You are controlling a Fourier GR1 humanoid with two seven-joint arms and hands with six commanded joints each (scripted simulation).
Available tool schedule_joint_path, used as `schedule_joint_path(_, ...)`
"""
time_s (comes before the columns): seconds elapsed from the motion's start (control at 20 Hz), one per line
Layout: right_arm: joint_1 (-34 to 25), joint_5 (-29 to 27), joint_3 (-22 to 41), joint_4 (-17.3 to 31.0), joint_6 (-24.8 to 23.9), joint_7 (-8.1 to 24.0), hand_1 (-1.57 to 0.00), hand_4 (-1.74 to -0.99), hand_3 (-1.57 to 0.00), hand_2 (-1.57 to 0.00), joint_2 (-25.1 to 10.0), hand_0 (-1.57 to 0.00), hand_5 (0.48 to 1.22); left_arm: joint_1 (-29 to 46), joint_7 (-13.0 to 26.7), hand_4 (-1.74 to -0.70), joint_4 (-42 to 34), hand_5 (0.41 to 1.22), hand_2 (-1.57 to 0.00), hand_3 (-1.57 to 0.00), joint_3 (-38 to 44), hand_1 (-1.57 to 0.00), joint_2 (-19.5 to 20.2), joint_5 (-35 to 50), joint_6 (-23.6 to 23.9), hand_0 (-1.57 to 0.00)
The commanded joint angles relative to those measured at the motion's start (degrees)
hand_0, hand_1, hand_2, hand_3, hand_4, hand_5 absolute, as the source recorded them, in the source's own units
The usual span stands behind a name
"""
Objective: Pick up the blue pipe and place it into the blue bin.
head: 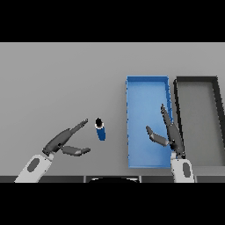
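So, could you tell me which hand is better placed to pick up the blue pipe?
Left. The left hand is open just beside the blue pipe; the right hand hangs over the blue bin.

My right hand (170, 135) covers part of blue bin (145, 94): stretch of bin's right wall and near-right floor hidden behind fingers and palm. Dark bin (196, 80), right of blue bin, cut off by picture's right edge; its right wall only partly seen. Blue pipe (101, 129), left of blue bin, too small for me to tell surface detail.
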Motion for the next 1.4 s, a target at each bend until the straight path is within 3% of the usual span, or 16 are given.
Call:
schedule_joint_path(0.0, -0.73, -0.61, -0.62, 0.33, 0.13, 0.03, 0.00, -1.263, 0.00, 0.00, -0.29, 0.00, 0.617, -0.63, 0.09, -1.11, 0.88, 0.447, 0.00, 0.00, -0.70, 0.00, -1.34, -0.16, -0.21, 0.00)
schedule_joint_path(0.1, -0.06, -0.48, -0.31, 0.08, 0.13, -0.37, 0.00, -1.270, 0.00, 0.00, 0.05, 0.00, 0.617, -2.05, -0.04, -1.12, 2.76, 0.446, 0.00, 0.00, -1.85, 0.00, -3.53, -0.74, -0.76, 0.00)
schedule_joint_path(0.2, -0.75, -0.31, -0.07, -0.52, -0.46, 1.36, 0.00, -1.271, 0.00, 0.00, 0.67, 0.00, 0.616, -3.87, 0.83, -1.12, 4.69, 0.446, 0.00, 0.00, -2.72, 0.00, -5.68, -1.55, -0.69, 0.00)
schedule_joint_path(0.45, 1.41, -0.69, -0.10, -1.85, -0.03, 0.68, 0.00, -1.274, 0.00, 0.00, 0.43, 0.00, 0.605, -7.80, 1.26, -1.12, 11.15, 0.448, 0.00, 0.00, -3.79, 0.00, -11.82, -1.76, -1.11, 0.00)
schedule_joint_path(0.75, 1.95, -0.58, -0.16, -1.62, 0.06, 0.61, 0.00, -1.264, 0.00, 0.00, 0.38, 0.00, 0.598, -10.93, -2.85, -1.09, 17.29, 0.477, 0.00, 0.00, -4.99, 0.00, -17.22, -4.29, -0.24, 0.00)
schedule_joint_path(0.85, 2.19, -0.25, -0.19, -1.33, -0.33, 0.09, 0.00, -1.266, 0.00, 0.00, 0.61, 0.00, 0.601, -11.39, -4.35, -1.14, 18.54, 0.550, -0.11, -0.10, -4.10, -0.03, -18.92, -2.87, -0.16, 0.00)
schedule_joint_path(0.9, 1.09, -0.19, -0.43, -1.00, -0.53, 0.75, 0.00, -1.261, 0.00, 0.00, 0.47, 0.00, 0.600, -11.80, -3.64, -1.21, 19.24, 0.607, -0.29, -0.26, -3.85, -0.16, -20.53, -2.06, 0.22, -0.02)
schedule_joint_path(1.0, 1.04, -0.53, -0.82, -0.67, -0.17, 0.76, 0.00, -1.259, 0.00, 0.00, -0.05, 0.00, 0.602, -11.56, -4.02, -1.35, 21.28, 0.828, -0.70, -0.72, -3.03, -0.59, -22.59, -0.60, 0.48, -0.44)
schedule_joint_path(1.1, 1.59, -0.51, -0.58, -1.06, -0.28, -0.38, 0.00, -1.261, 0.00, 0.00, 0.38, 0.00, 0.609, -10.85, -4.43, -1.48, 20.28, 0.969, -1.01, -1.00, -2.89, -0.94, -23.25, -0.75, 1.83, -0.85)
schedule_joint_path(1.2, 1.07, -0.58, -0.67, -0.55, -0.09, -0.01, 0.00, -1.259, 0.00, 0.00, 0.20, 0.00, 0.614, -10.43, -6.88, -1.57, 20.78, 1.060, -1.21, -1.16, -3.07, -1.17, -23.71, -1.01, 1.84, -1.11)
schedule_joint_path(1.35, -0.13, -0.65, -0.79, -0.25, 0.07, 0.90, 0.00, -1.255, 0.00, 0.00, -0.17, 0.00, 0.616, -10.36, -7.01, -1.65, 19.34, 1.139, -1.39, -1.31, -4.31, -1.37, -23.22, -3.30, 4.06, -1.33)
